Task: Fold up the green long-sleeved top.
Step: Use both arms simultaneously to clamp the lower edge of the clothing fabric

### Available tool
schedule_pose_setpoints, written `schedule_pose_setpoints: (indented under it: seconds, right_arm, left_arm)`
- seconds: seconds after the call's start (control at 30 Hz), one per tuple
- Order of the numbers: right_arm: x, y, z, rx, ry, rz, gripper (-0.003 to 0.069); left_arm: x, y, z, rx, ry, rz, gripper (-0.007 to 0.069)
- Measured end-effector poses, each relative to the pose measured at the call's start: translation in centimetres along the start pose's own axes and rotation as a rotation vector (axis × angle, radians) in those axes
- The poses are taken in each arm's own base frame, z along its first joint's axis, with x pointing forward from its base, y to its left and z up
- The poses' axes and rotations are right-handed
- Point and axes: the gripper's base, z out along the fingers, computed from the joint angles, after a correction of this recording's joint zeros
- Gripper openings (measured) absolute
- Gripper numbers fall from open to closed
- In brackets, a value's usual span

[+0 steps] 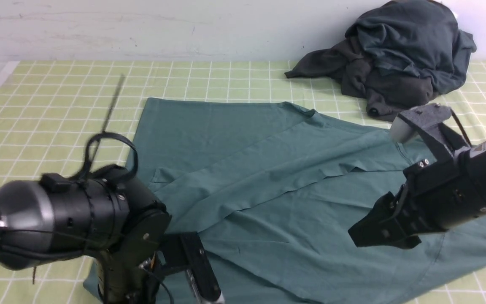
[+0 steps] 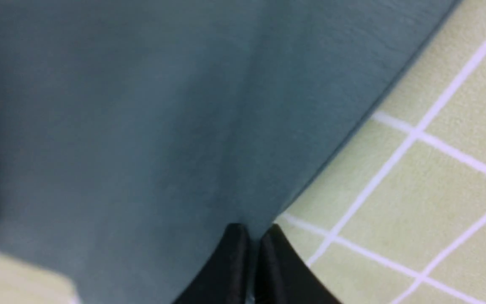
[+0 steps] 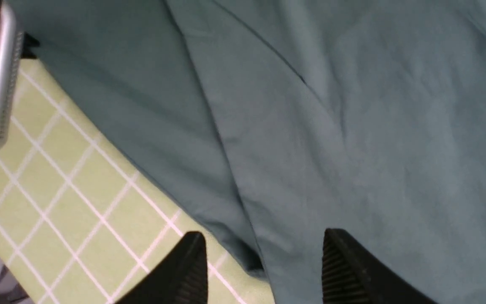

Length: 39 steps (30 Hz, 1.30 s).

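At the left, bare yellow-green checked table cover (image 1: 57, 97) runs from the near edge to the far wall. My left arm reaches over its near-left part, blurred in the front view. My left gripper (image 2: 252, 240) is at the near-left corner of the green long-sleeved top (image 1: 268, 177). Its two black fingertips (image 2: 234, 249) are pressed together, with no gap between them. They meet right at the edge of the cloth, where teal fabric gives way to the checked cover. I cannot tell whether a bit of the hem is caught between them.

The top lies spread over the middle of the table and out to the near right, mostly flat. Its far edge lies straight across the checks. A long fold of its own fabric runs across it on a diagonal from the left towards the right, and there are soft creases below that.

My right gripper (image 3: 264, 249) hangs over the near-right part of the top. Its ribbed fingers are spread wide and hold nothing. One finger is over the checked cover just beside the garment's edge, and the other is over the teal cloth.

At the far right, against the wall, a heap of dark grey clothes (image 1: 403, 55) sits apart from the top.
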Motion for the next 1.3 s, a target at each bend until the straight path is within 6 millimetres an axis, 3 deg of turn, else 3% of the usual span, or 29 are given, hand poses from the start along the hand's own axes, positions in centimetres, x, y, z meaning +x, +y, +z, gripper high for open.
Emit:
schedule_pose_setpoints:
  seconds: [0.2, 0.4, 0.47, 0.57, 0.6, 0.7, 0.87, 1.17, 1.3]
  right_arm:
    - [-0.6, 1.7, -2.2, -0.034, -0.147, -0.244, 0.0270]
    - [0.1, 0.3, -1.6, 0.087, -0.026, -0.486, 0.0217]
    - [0.7, -1.5, -0.6, 0.175, 0.118, -0.578, 0.0235]
    - [1.6, -4.0, 1.3, 0.244, 0.322, -0.576, 0.0314]
    - [1.7, -4.2, 1.4, 0.246, 0.335, -0.581, 0.0314]
    - [2.6, -6.2, 3.2, 0.277, 0.506, -0.567, 0.0402]
    - [3.4, -7.8, 4.9, 0.281, 0.631, -0.593, 0.0426]
    - [6.0, -9.3, 8.2, 0.261, 0.680, -0.691, 0.0330]
    - [6.3, -9.7, 8.5, 0.321, 0.650, -0.670, 0.0186]
  left_arm:
    - [0.8, 1.0, -3.4, -0.130, -0.107, -0.133, 0.0006]
    - [1.3, 1.5, -4.7, -0.202, -0.164, -0.259, 0.0006]
    - [1.4, 1.6, -4.7, -0.219, -0.168, -0.276, 0.0006]
    - [1.3, 1.7, -4.8, -0.225, -0.177, -0.295, 0.0006]
    - [1.3, 1.7, -4.8, -0.225, -0.177, -0.295, 0.0006]
    - [1.3, 1.7, -4.8, -0.217, -0.180, -0.312, 0.0006]
    - [1.3, 1.5, -4.7, -0.198, -0.183, -0.326, 0.0006]
    - [1.2, 1.4, -4.7, -0.183, -0.186, -0.336, 0.0006]
    - [1.2, 1.4, -4.7, -0.181, -0.189, -0.337, 0.0005]
